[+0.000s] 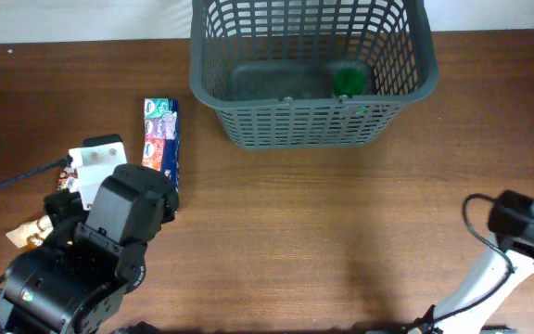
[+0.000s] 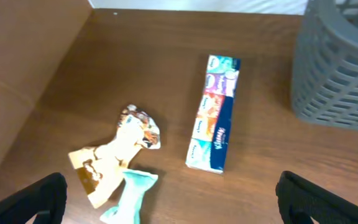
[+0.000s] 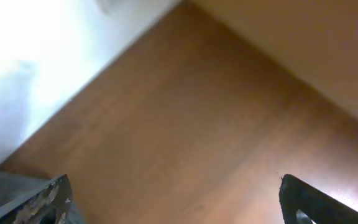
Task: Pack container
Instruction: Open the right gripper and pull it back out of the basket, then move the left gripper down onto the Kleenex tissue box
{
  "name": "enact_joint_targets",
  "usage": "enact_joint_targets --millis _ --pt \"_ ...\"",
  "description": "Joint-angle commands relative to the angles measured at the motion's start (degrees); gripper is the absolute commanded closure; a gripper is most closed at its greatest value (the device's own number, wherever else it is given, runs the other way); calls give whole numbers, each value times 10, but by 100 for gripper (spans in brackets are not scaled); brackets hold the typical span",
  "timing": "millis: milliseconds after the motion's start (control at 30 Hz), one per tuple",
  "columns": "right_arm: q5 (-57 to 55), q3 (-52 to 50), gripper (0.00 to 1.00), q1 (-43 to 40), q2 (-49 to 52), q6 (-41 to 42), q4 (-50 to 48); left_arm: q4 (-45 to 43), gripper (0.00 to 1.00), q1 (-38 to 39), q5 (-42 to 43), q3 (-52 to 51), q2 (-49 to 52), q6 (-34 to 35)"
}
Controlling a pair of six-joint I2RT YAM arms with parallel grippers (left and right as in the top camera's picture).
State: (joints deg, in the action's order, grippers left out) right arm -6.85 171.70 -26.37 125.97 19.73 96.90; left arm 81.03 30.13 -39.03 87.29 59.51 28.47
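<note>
At the near edge of the table (image 1: 341, 232), the left gripper (image 2: 169, 186) is seen from its wrist camera with the jaws spread wide; only the two dark fingertips (image 2: 45, 198) show in the bottom corners, and nothing is held between them. The right gripper (image 3: 173, 186) is likewise spread wide and empty, and only bare wood and a pale wall are shown beyond it.

Just ahead of the left gripper, a teal packet (image 2: 129, 196) is found lying flat, overlapped by crumpled snack wrappers (image 2: 114, 155) in cream and brown. A little farther on and to their right, a long tissue pack (image 2: 213, 115) is laid flat, its length pointed away from the arm.

At the far edge of the table, around the middle, the container (image 1: 309, 70) is set upright, well apart from both grippers. A green-topped object (image 1: 346, 81) is seen inside it, towards the right of its floor.
</note>
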Motion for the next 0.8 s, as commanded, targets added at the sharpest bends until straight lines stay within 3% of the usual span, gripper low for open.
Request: enact_joint_targets --millis 0,367,467,667,767 --pt "97 -75 1 -31 -12 7 4 0 0 -3 36 6 0 -3" --pt "90 -298 1 -40 -11 6 -5 0 0 -3 88 6 0 -3" --pt "90 -326 1 -40 -10 6 -7 -4 0 -3 79 6 0 -3" --pt "90 -343 1 -40 -10 6 -7 -77 0 -14 -14 6 28 -3" --pt "90 -343 1 -40 -10 6 -7 -105 0 -69 20 6 67 -3"
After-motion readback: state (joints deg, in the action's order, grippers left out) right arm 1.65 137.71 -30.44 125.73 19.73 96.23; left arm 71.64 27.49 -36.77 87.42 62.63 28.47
